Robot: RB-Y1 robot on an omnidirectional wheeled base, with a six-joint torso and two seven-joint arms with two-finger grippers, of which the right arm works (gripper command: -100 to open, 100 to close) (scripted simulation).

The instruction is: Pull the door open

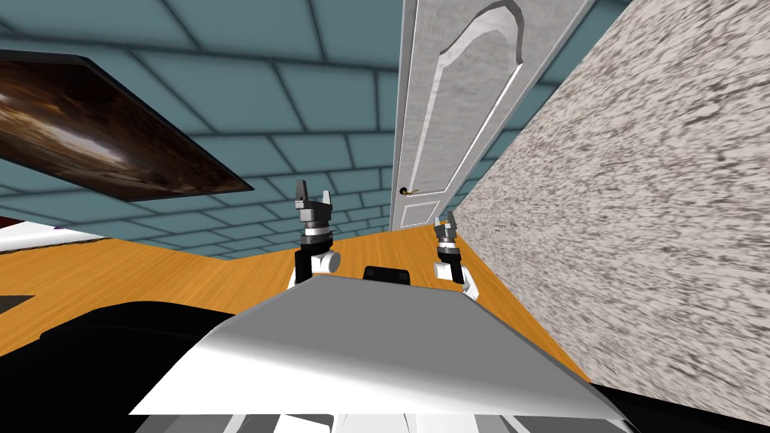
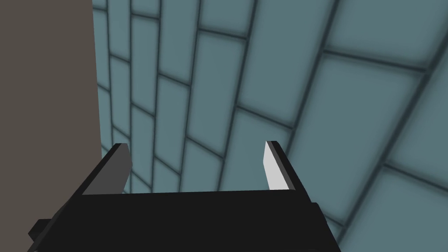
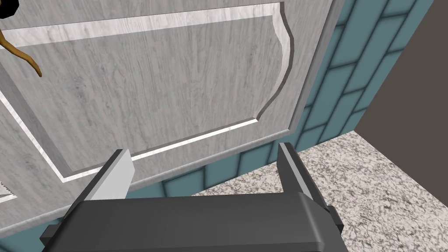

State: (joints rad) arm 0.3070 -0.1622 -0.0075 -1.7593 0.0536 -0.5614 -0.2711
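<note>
Ahead beside the speckled wall (image 1: pixel 639 188), the right gripper (image 3: pixel 203 151) is hovering, fingers spread, near the grey panelled door (image 1: pixel 451 113); judging this the approach, it is next needing a reach to the handle (image 1: pixel 410 192)

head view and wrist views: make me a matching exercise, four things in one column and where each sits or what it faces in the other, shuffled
Things
1. pale grey wood-grain panelled door
2. small brass curved lever handle
3. left gripper
4. right gripper

Places or states
a. open, facing the teal tiled wall
b. open, pointing at the door
c. ahead, between the teal tiled wall and the speckled grey wall
d. on the door, near its edge away from the speckled grey wall

Pairs: 1-c, 2-d, 3-a, 4-b
</note>
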